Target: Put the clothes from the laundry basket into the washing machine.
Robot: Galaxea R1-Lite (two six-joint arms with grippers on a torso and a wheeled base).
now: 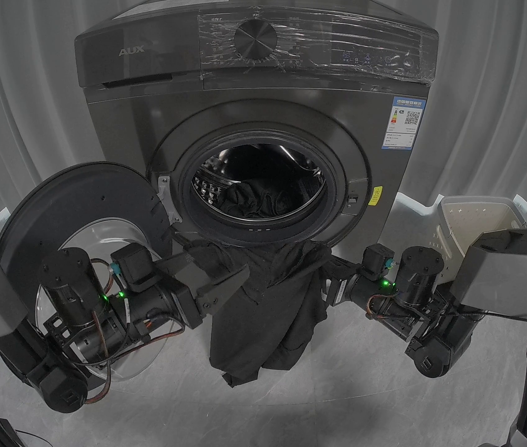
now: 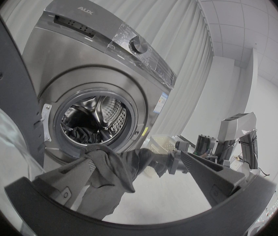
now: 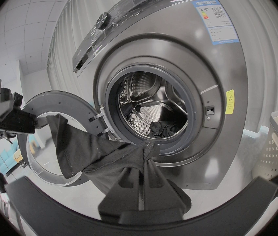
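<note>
A dark garment [image 1: 269, 305] hangs in front of the washing machine [image 1: 257, 88] just below its open drum mouth, stretched between my two grippers. My right gripper [image 1: 333, 279] is shut on one end of it; in the right wrist view its fingers [image 3: 130, 181] pinch the cloth [image 3: 103, 158]. My left gripper [image 1: 229, 284] stands open, and the garment [image 2: 112, 164] drapes over one finger [image 2: 70, 176] while the other finger [image 2: 211, 171] is bare. More dark clothes [image 1: 257, 197] lie inside the drum. The pale laundry basket [image 1: 480, 218] stands right of the machine.
The round door [image 1: 83, 218] is swung wide open to the left, close behind my left arm. Grey curtains hang behind the machine. The pale floor [image 1: 350, 374] below the garment is free.
</note>
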